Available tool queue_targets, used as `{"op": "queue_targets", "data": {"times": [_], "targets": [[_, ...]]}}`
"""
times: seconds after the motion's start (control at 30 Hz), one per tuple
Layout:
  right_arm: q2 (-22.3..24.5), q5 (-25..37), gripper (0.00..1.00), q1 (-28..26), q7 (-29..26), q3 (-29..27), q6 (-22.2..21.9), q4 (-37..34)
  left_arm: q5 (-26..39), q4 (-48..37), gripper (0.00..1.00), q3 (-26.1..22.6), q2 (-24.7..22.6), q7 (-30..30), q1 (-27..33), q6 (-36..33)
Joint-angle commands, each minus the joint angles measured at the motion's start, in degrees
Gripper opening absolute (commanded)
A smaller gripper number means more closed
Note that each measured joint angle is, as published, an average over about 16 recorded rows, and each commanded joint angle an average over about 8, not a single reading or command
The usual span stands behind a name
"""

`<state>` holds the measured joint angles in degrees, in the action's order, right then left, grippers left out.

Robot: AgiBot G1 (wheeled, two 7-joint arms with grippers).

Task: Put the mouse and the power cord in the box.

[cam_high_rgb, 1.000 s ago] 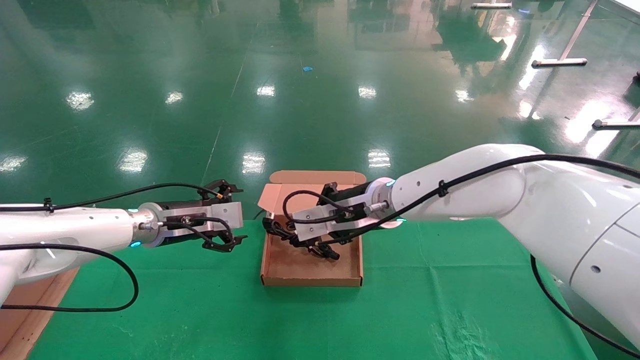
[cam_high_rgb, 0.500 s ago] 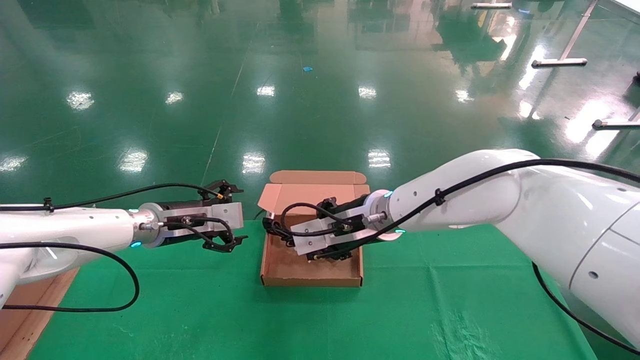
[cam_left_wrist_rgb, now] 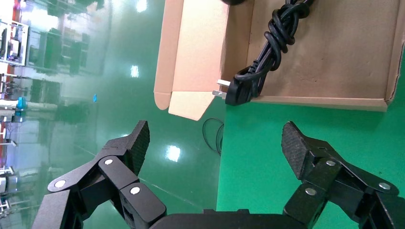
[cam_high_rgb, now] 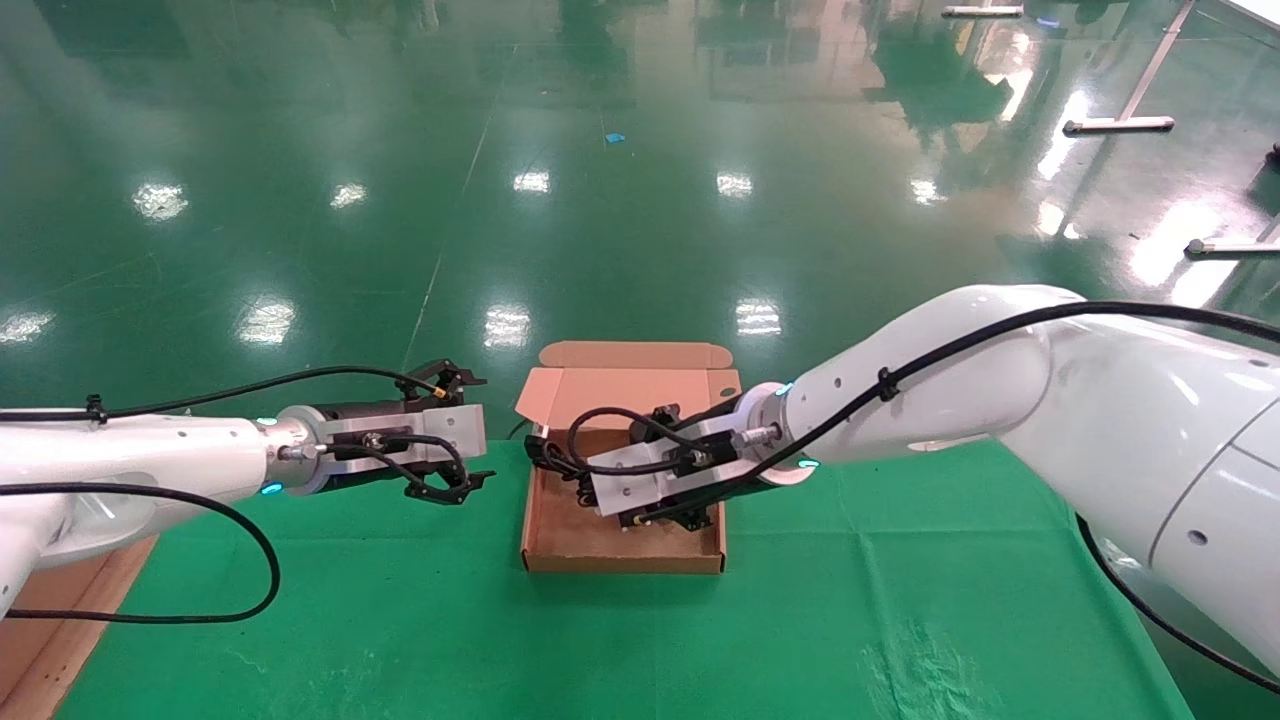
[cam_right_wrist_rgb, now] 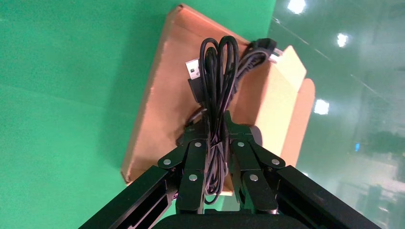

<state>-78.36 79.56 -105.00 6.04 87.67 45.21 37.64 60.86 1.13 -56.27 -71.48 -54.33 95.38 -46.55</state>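
The brown cardboard box (cam_high_rgb: 620,562) lies open on the green cloth, its lid (cam_high_rgb: 630,385) tilted back. The thick black power cord (cam_high_rgb: 550,460) rests along the box's left side, also visible in the left wrist view (cam_left_wrist_rgb: 267,38), with its plug (cam_left_wrist_rgb: 234,93) over the wall. My right gripper (cam_high_rgb: 600,500) hangs low over the box floor (cam_right_wrist_rgb: 167,95), shut on the mouse's bundled thin wire (cam_right_wrist_rgb: 217,71). The mouse body (cam_right_wrist_rgb: 258,133) shows only as a dark curve behind the fingers. Left of the box, my left gripper (cam_high_rgb: 465,435) hovers open and empty (cam_left_wrist_rgb: 215,138).
The table's far edge runs right behind the box, with shiny green floor beyond. A thin black wire loop (cam_left_wrist_rgb: 212,136) hangs at that edge near the lid flap. A brown surface (cam_high_rgb: 40,640) sits at the near left. Green cloth (cam_high_rgb: 640,650) stretches in front of the box.
My right gripper has sunk lower into the box with the wire bundle and shifted slightly toward its near side. The left arm has not moved.
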Motion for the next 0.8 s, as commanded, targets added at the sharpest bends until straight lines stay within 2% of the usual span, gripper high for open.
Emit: {"op": "queue_targets", "data": {"times": [0.03, 0.13, 0.2, 0.23, 0.4, 0.47, 0.5, 0.8], "targets": [[0.02, -0.22, 0.0, -0.04, -0.16, 0.2, 0.58, 0.07, -0.03, -0.12, 1.0, 0.03, -0.04, -0.09, 0.03, -0.04], [-0.01, -0.16, 0.01, 0.38, -0.26, 0.47, 0.21, -0.41, -0.06, -0.25, 1.0, 0.06, -0.08, -0.19, 0.05, -0.08], [-0.06, -0.01, 0.07, 0.7, -0.27, 0.6, -0.52, -0.82, -0.08, -0.32, 1.0, 0.07, -0.1, -0.26, 0.07, -0.1], [-0.09, 0.12, 0.16, 0.88, -0.27, 0.67, -1.03, -1.04, -0.09, -0.36, 1.0, 0.08, -0.11, -0.28, 0.08, -0.11], [-0.2, 0.71, 0.78, 1.52, -0.24, 0.94, -3.27, -1.84, -0.13, -0.49, 1.0, 0.12, -0.13, -0.39, 0.08, -0.15], [-0.23, 0.88, 0.96, 1.71, -0.23, 1.03, -3.86, -2.03, -0.14, -0.53, 1.0, 0.13, -0.13, -0.42, 0.08, -0.16], [-0.23, 0.92, 1.0, 1.75, -0.23, 1.06, -3.99, -2.07, -0.14, -0.54, 1.0, 0.13, -0.13, -0.42, 0.07, -0.17], [-0.26, 0.99, 1.0, 1.9, -0.21, 1.07, -4.1, -2.11, -0.16, -0.57, 1.0, 0.15, -0.14, -0.44, 0.08, -0.18]]}}
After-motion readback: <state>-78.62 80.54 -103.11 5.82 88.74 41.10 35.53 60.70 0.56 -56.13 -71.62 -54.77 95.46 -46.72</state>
